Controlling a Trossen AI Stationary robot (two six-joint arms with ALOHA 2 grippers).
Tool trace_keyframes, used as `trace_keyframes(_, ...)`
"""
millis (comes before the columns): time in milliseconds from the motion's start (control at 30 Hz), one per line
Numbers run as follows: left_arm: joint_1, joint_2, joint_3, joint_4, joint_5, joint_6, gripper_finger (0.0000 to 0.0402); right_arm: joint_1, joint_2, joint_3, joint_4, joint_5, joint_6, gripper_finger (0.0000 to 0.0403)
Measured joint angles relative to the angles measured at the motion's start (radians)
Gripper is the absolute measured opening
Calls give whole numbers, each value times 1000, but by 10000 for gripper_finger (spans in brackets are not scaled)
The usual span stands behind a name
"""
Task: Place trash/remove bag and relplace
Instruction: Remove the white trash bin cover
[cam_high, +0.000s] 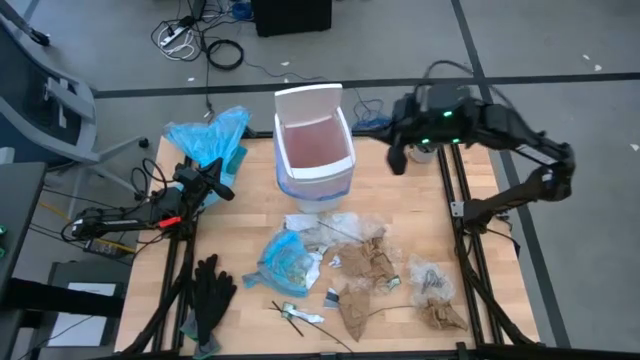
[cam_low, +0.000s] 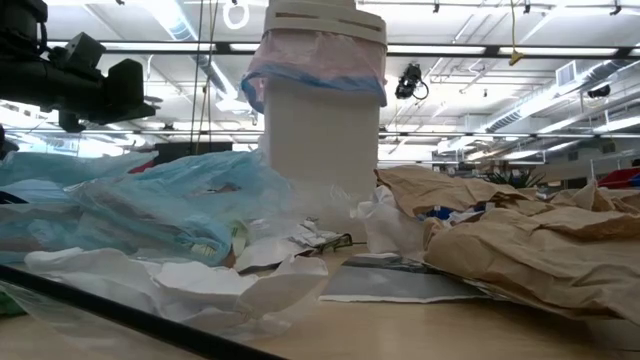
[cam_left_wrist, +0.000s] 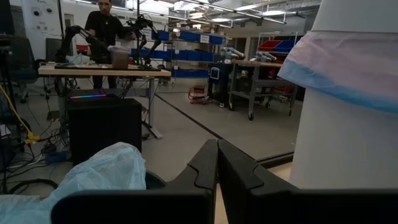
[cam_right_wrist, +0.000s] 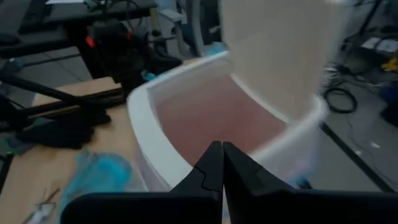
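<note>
**Both tools shut, bin lined, trash spread out on the surface**

Right, nearest us on the wooden surface (cam_high: 480, 300), the trash (cam_high: 375, 270) lies scattered: crumpled brown paper, clear film and printed wrappers across the near right, and a thin black utensil (cam_high: 290, 315) close to the near edge. Over at the near left, black gloves (cam_high: 210, 290) lie flat. Just beyond the middle scraps sits a crumpled light-blue bag (cam_high: 285, 258).

Moving farther in, the white bin (cam_high: 315, 150) stands upright, its lid tipped back, and the bag (cam_high: 312, 140) lines it, pale pink inside with its edge folded over the rim. Nothing is visible inside it.

Left of the bin, the left tool (cam_high: 222, 188) is held level above the table beside another heap of light-blue plastic (cam_high: 205, 135), fingers pressed together and gripping nothing. On the far right, the right tool (cam_high: 397, 160) hovers just off the bin's right side, fingers also pressed together and empty, well apart from the trash.
</note>
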Motion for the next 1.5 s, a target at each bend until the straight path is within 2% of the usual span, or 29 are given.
trace_keyframes(133, 0, 0, 0, 0, 0, 0, 21, -67, -114, -85, -26, -15, -38, 0)
trace_keyframes(300, 0, 0, 0, 0, 0, 0, 21, -191, -215, -245, -20, -125, -93, 0)
trace_keyframes(400, 0, 0, 0, 0, 0, 0, 21, -278, -227, -326, 25, -259, -127, 0)
trace_keyframes(567, 0, 0, 0, 0, 0, 0, 21, -434, -172, -415, 197, -571, -183, 0)
trace_keyframes(733, 0, 0, 0, 0, 0, 0, 21, -560, -70, -417, 305, -714, -212, 0)
trace_keyframes(900, 0, 0, 0, 0, 0, 0, 21, -616, 13, -398, 429, -766, -215, 0)
trace_keyframes(1100, 0, 0, 0, 0, 0, 0, 21, -622, 123, -252, 433, -774, -242, 17)
trace_keyframes(1300, 0, 0, 0, 0, 0, 0, 21, -624, 201, -123, 422, -843, -250, 67)
trace_keyframes(1500, 0, 0, 0, 0, 0, 0, 21, -575, 228, -96, 415, -856, -340, 131)
